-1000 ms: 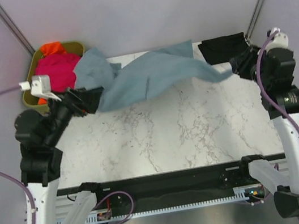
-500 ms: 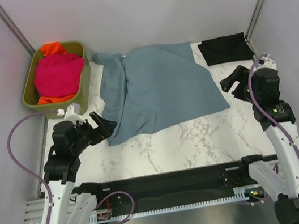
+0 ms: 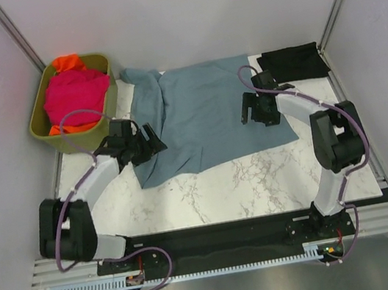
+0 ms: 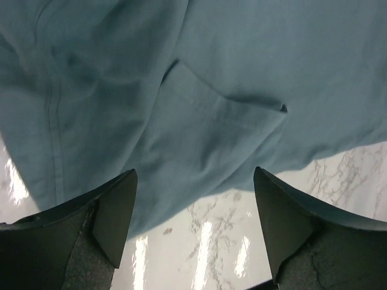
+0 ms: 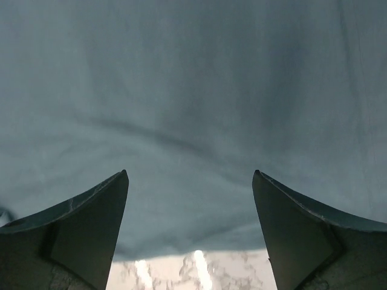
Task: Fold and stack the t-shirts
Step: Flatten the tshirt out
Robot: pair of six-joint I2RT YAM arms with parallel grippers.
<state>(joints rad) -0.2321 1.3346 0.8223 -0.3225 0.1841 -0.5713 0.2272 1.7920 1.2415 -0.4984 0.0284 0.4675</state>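
We see the blue-grey t-shirt (image 3: pixel 207 109) spread rumpled on the surface (image 3: pixel 259 179), not yet folded. The black t-shirt (image 3: pixel 291 63) looks folded at the far right corner. The magenta t-shirt (image 3: pixel 75 94) and orange t-shirt (image 3: pixel 67 63) sit in the bin (image 3: pixel 38 119). The left end effector (image 4: pixel 193 172) and right end effector (image 5: pixel 189 172) gape wide over the blue-grey one, empty. Most of the task is left, we judge.

A spread t-shirt (image 3: pixel 207 113) is laid across the table (image 3: pixel 259 179), flanked by a shirt-filled bin (image 3: pixel 36 125) leftward and a folded t-shirt (image 3: pixel 291 63) rightward.
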